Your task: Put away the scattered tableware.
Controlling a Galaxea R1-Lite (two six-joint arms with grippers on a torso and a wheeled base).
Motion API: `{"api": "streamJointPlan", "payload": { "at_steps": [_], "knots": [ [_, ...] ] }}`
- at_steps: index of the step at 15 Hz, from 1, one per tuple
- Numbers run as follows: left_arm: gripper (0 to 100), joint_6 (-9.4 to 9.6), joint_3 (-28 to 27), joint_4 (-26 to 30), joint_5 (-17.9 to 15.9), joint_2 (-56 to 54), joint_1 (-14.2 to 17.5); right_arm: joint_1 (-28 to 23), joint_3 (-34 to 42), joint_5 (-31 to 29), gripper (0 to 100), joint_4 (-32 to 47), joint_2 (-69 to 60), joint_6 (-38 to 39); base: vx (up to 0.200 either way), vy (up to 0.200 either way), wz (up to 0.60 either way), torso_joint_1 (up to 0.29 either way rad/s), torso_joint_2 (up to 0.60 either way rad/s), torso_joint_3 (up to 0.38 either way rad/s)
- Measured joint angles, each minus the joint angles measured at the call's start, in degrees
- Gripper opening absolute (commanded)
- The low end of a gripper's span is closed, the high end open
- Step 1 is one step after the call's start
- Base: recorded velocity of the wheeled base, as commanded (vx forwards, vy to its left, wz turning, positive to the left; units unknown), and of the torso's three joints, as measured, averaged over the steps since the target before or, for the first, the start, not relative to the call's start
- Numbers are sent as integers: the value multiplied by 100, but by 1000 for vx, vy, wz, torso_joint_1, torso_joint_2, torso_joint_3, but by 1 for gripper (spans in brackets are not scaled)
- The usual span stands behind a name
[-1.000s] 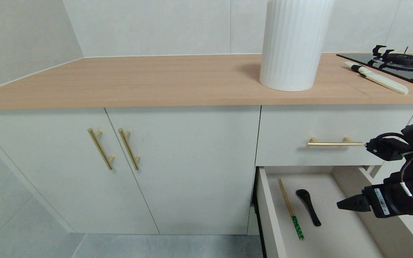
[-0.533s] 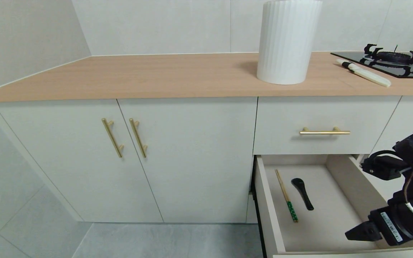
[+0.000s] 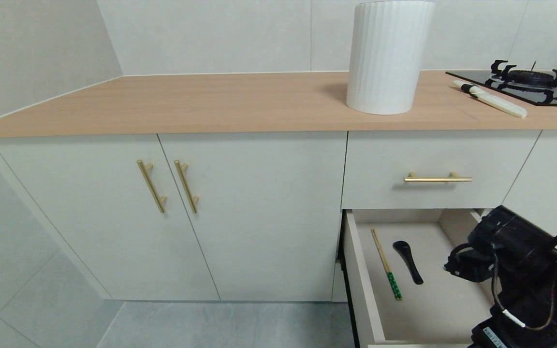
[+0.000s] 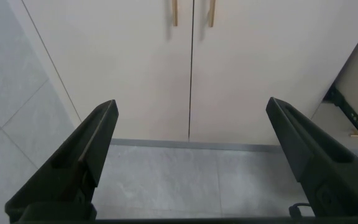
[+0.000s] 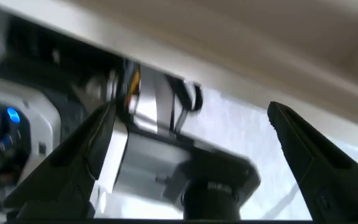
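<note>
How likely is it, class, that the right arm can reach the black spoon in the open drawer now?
Probably yes: the drawer stands open, nothing covers the black spoon, and the right arm sits close by over the drawer's right side.

Premises: a domestic kitchen. A wood-grain countertop [image 3: 211, 104] runs along a tiled wall [image 3: 211, 34] and carries a black gas hob [image 3: 535, 79] with pan supports at its right end. A knife [image 3: 490, 98] lies just beside the hob. Below the countertop are pale cabinet doors [image 3: 254, 217] with brass bar handles [image 3: 152, 186]. An open drawer [image 3: 363, 290] holds chopsticks [image 3: 387, 270] and a black spoon [image 3: 408, 261]. The floor [image 3: 211, 324] is tiled.
</note>
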Motion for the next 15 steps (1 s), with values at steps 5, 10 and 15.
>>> {"api": "streamJointPlan", "payload": {
  "at_steps": [5, 10, 15],
  "knots": [
    [100, 0, 0, 0, 0, 0, 0, 144, -55, 27, 100, 176, 575, 22, 0, 0, 0, 0, 0, 0],
    [100, 2, 0, 0, -5, 0, 11, 232, -212, 54, 100, 600, 592, 246, 0, 0, 0, 0, 0, 0],
    [100, 0, -2, 0, -5, 0, 0, 544, -215, 38, 100, 852, 107, 246, 0, 0, 0, 0, 0, 0]
  ]
}}
